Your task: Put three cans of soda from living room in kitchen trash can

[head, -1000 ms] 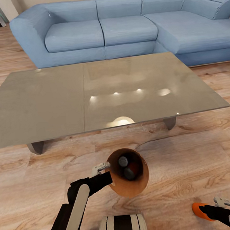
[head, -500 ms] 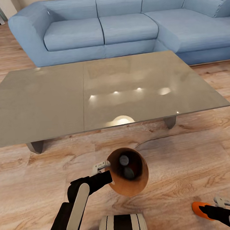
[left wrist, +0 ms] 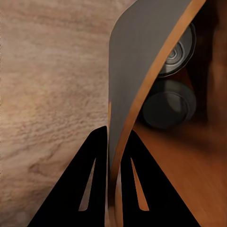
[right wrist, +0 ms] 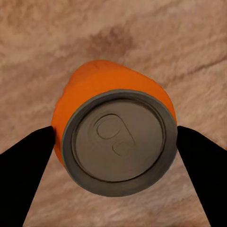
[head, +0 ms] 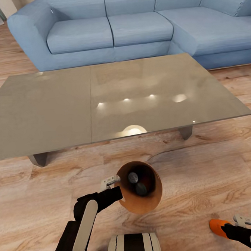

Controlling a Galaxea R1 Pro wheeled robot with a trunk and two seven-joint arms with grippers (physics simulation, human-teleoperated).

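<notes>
The tash can (head: 144,203), a coppery-brown bin, hangs tilted above the wood floor with its dark mouth toward me. My left gripper (head: 119,185) is shut on its rim; the left wrist view has the left gripper (left wrist: 115,135) straddling the tash can wall (left wrist: 137,61). Two cans of soda lie inside, grey tops showing: one can (head: 133,177) and a second can (head: 141,189), also seen as the first can (left wrist: 179,49) and the second can (left wrist: 169,103). A third orange can of soda (head: 216,226) sits in my right gripper (head: 219,226) at the lower right; the right gripper (right wrist: 116,135) is shut on this can (right wrist: 118,142).
A low grey table (head: 64,107) stretches across the view just ahead of the bin. Behind it stands a blue L-shaped sofa (head: 133,27). Light wood plank floor (head: 203,172) lies between the table and me.
The whole view has shifted a little, so the camera moved. The cans inside the bin settled slightly, and a dark reddish side seen earlier still shows faintly. Both grips are unchanged.
</notes>
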